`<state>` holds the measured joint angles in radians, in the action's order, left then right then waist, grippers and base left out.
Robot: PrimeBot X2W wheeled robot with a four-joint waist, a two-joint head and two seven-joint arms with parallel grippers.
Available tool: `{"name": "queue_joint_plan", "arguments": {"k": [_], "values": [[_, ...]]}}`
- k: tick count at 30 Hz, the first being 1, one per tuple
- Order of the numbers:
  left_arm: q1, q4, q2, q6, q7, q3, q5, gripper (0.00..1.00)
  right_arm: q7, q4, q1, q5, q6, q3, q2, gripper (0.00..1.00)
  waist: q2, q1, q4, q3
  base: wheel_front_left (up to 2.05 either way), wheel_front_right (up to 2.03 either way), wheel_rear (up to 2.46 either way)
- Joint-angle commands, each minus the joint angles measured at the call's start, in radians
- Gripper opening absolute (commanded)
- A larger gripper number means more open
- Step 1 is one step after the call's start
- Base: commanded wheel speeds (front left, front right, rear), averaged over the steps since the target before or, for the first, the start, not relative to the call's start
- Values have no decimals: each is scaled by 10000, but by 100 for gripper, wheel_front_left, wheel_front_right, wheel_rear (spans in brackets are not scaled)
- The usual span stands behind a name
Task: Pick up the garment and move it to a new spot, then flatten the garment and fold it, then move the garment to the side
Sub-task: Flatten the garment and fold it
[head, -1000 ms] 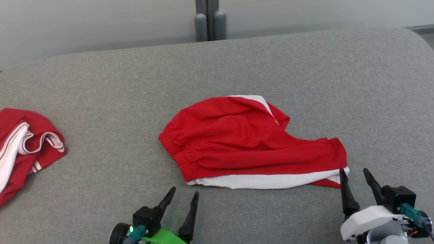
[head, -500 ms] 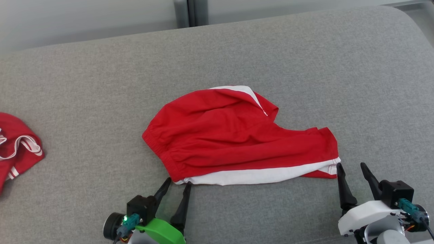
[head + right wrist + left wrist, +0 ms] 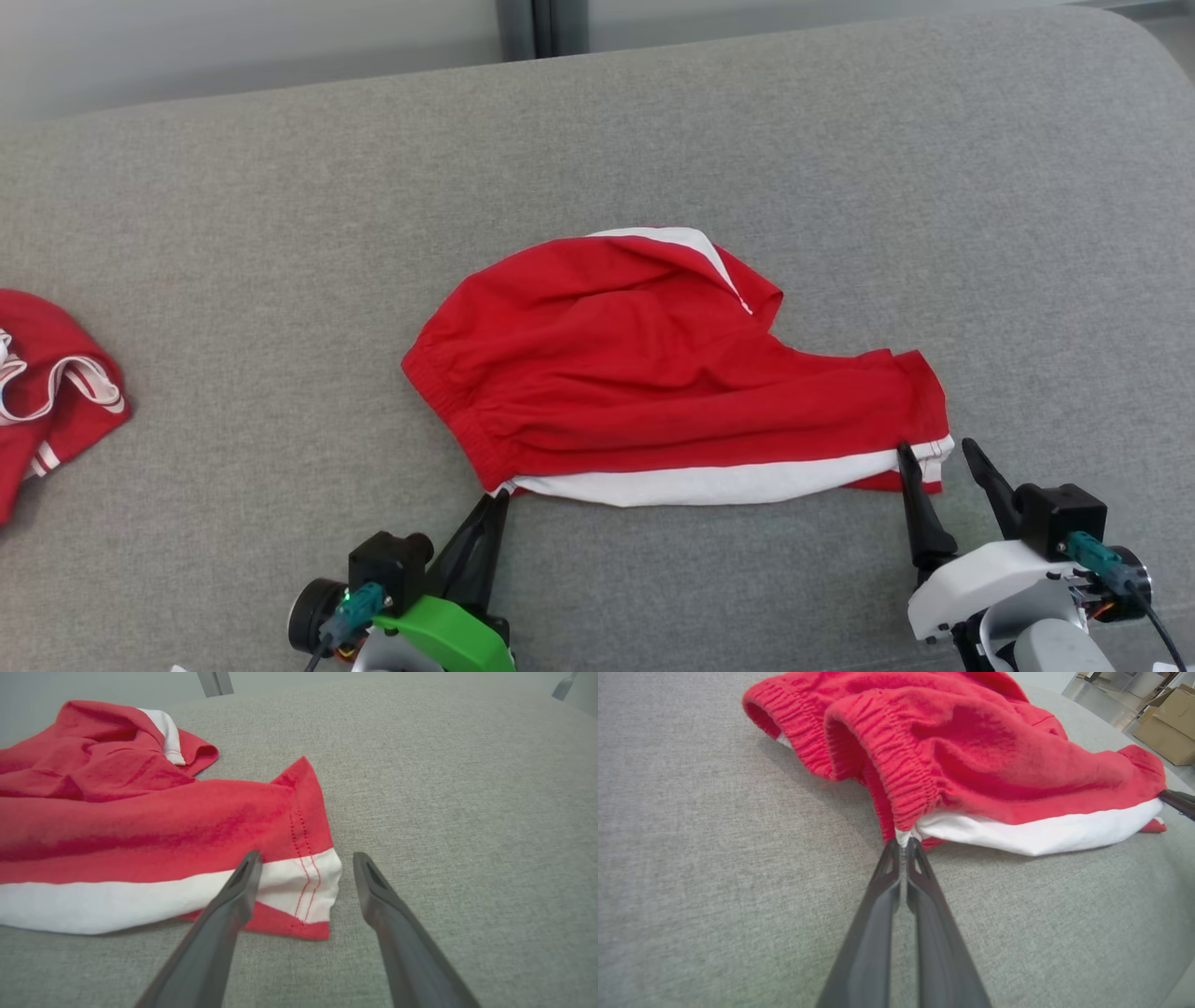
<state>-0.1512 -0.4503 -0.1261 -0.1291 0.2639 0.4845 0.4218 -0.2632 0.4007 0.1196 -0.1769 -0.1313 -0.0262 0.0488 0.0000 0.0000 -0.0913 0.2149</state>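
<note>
The garment, red shorts with a white side stripe, lies crumpled at the middle of the grey padded surface. My left gripper is shut on its near-left corner. In the left wrist view the tips pinch a bit of white fabric just below the elastic waistband of the garment. My right gripper is open at the near-right hem corner. In the right wrist view its left finger lies over the garment's white stripe. The right finger is over bare surface beside the hem.
A second red and white garment lies bunched at the far left edge of the surface. A grey post stands behind the far edge. Cardboard boxes sit on the floor beyond the surface in the left wrist view.
My left gripper reached forward to the garment's near-left corner and closed on it. My right gripper edged left and down until it straddled the hem corner. The head camera shifted a little.
</note>
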Motion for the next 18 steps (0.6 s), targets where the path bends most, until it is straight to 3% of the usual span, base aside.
{"name": "queue_joint_plan", "arguments": {"k": [1, 2, 3, 4, 5, 11, 13, 15, 16, 18], "values": [[-161, 41, -94, -26, 7, -28, 38, 0, -21, 73, 166, -6, 11, 8, 36, 95, 0, 0, 29, 32, 0, 0, 0], [-163, 43, -95, -26, 7, -40, 34, 0, -21, 132, 184, 7, 11, 14, 36, 88, 0, 0, 38, 42, 0, 0, 0], [-165, 46, -96, -26, 7, -50, 21, 0, -21, 214, 199, 22, 9, 14, 36, 70, 0, 0, 49, 55, 0, 0, 0], [-169, 49, -94, -26, 7, -57, 7, 0, -21, 266, 228, 29, 11, 5, 36, 59, 0, 0, 58, 64, 0, 0, 0], [-174, 53, -91, -26, 7, -64, -6, 0, -21, 321, 269, 38, 9, -16, 36, 56, 0, 0, 68, 73, 0, 0, 0], [-223, 94, -90, -27, 7, -94, -100, 0, -21, 555, 346, -61, 9, -63, 36, 64, 0, 0, 120, 139, 0, 0, 0], [-227, 100, -100, -27, 7, -105, -115, 0, -21, 595, 345, -101, 9, -78, 36, 48, 0, 0, 124, 155, 0, 0, 0], [-226, 102, -110, -27, 7, -112, -119, 0, -21, 634, 358, -142, 9, -71, 36, 5, 0, 0, 124, 166, 0, 0, 0], [-225, 100, -115, -27, 7, -116, -120, 0, -21, 659, 365, -171, 11, -61, 36, 0, 0, 0, 122, 169, 0, 0, 0], [-224, 89, -122, -27, 6, -117, -133, 0, -21, 602, 412, -202, 9, -43, 36, 0, 0, 0, 122, 167, 0, 0, 0]]}}
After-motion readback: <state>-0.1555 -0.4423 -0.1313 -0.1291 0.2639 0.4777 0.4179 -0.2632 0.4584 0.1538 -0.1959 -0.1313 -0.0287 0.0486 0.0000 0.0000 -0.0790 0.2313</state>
